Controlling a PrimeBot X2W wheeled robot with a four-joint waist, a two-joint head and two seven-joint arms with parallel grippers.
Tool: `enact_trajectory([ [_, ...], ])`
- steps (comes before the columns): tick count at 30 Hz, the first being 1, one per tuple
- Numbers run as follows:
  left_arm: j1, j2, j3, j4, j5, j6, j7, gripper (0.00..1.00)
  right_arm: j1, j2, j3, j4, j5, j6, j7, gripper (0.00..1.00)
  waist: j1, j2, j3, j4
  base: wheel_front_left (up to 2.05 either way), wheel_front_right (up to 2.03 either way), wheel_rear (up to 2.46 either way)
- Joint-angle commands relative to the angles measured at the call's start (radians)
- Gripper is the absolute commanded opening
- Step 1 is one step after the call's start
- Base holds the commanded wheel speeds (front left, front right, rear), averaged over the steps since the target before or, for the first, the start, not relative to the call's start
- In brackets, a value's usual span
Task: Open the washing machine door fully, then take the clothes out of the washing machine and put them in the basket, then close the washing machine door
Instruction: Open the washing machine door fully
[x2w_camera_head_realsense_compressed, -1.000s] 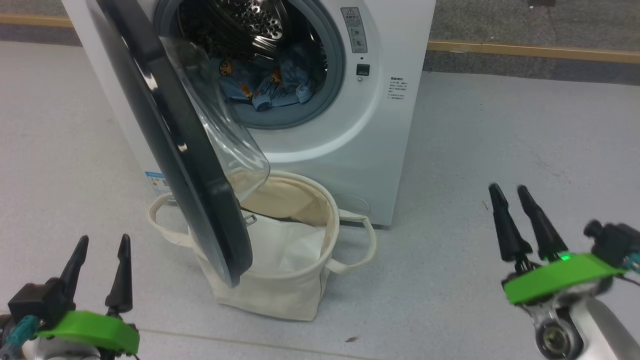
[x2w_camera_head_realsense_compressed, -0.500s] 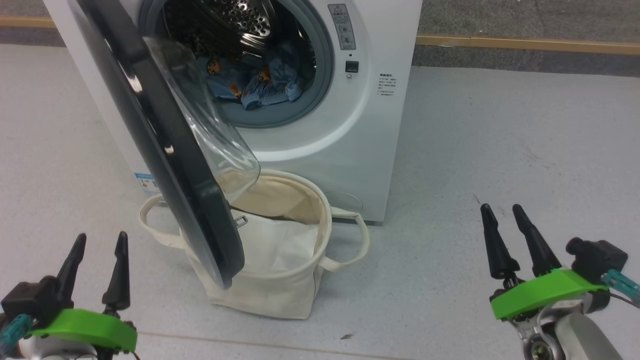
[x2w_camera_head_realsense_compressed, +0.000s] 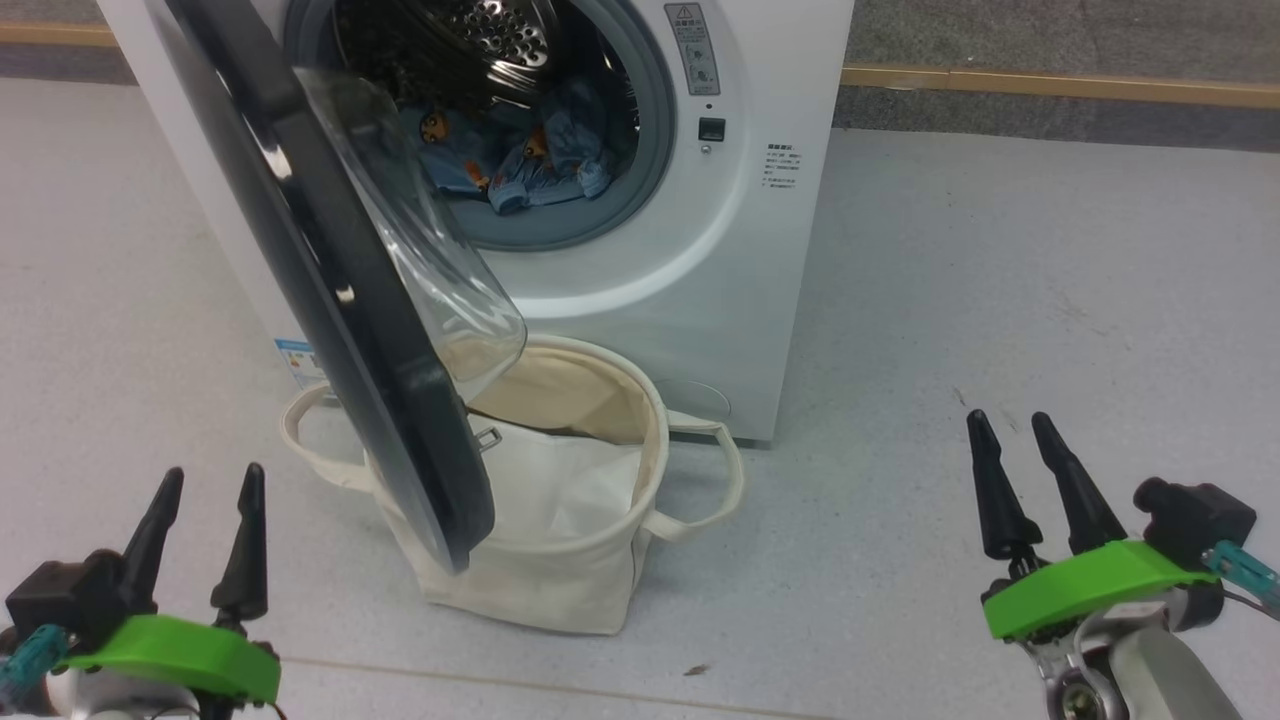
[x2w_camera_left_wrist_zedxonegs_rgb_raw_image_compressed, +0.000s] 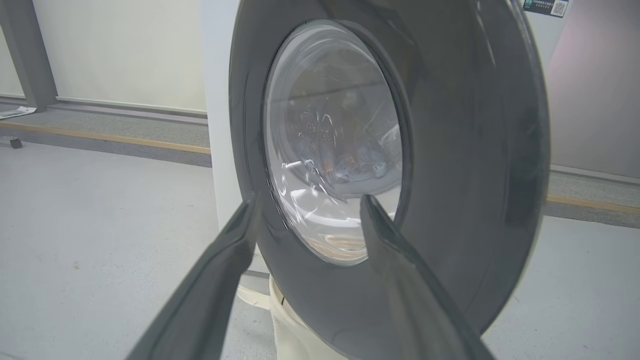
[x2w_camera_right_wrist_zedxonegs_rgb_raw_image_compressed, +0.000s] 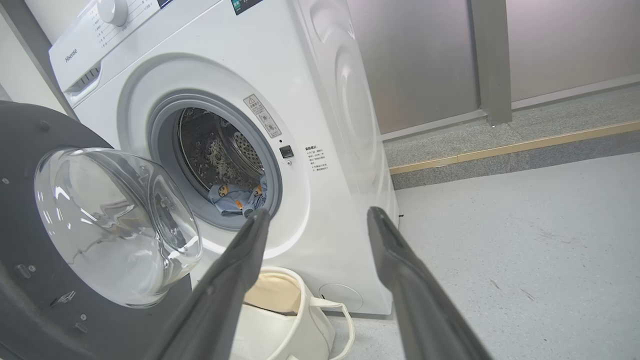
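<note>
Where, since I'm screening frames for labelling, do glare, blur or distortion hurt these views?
Head view: bright glints on the washing machine door rim, otherwise sharp. Left wrist view: reflections streak the glass, smearing the clothes behind it; the left gripper looks soft. Right wrist view: wide-angle bending tilts the washing machine.

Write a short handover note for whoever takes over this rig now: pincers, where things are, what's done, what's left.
Left pincer: open, empty, low before the washing machine door, not touching it.
Right pincer: open, empty, above the floor right of the basket.
Door partly open, its lower edge over the basket's left side; basket stands against the washing machine.
Clothes lie in the drum; basket has its white liner, no clothes.
Done: door partly opened. Left: open it fully, move clothes into basket, close door.
</note>
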Motion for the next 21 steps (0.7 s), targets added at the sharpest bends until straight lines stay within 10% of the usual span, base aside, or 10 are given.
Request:
enact_trajectory([
  [1,-0.039,0.032,0.037,-0.027,-0.013,0.006,0.004,1.0,-0.043,0.005,0.012,-0.028,-0.014,0.0,-0.01,1.0,0.0,-0.0001,0.0,0.002,0.0,0.0,0.0],
  [10,-0.03,0.023,0.026,-0.017,-0.033,0.009,0.014,1.0,-0.038,0.005,0.002,-0.008,-0.037,0.0,-0.01,1.0,0.0,-0.0001,-0.01,0.012,0.0,0.0,0.0],
  [11,-0.03,0.022,0.027,-0.017,-0.04,0.009,0.016,0.21,-0.038,0.003,0.0,-0.006,-0.04,0.0,-0.01,1.0,0.0,-0.0001,-0.012,0.013,0.0,0.0,0.0],
  [12,-0.029,0.022,0.029,-0.015,-0.048,0.008,0.023,0.0,-0.038,0.002,0.0,-0.005,-0.043,0.0,-0.01,1.0,0.0,-0.0001,-0.011,0.013,0.0,0.0,0.0],
  [21,-0.05,0.036,0.057,-0.042,-0.093,0.02,0.071,0.0,-0.052,-0.001,-0.012,0.013,-0.048,0.0,-0.01,1.0,0.0,-0.0001,-0.011,0.017,0.0,0.0,0.0],
])
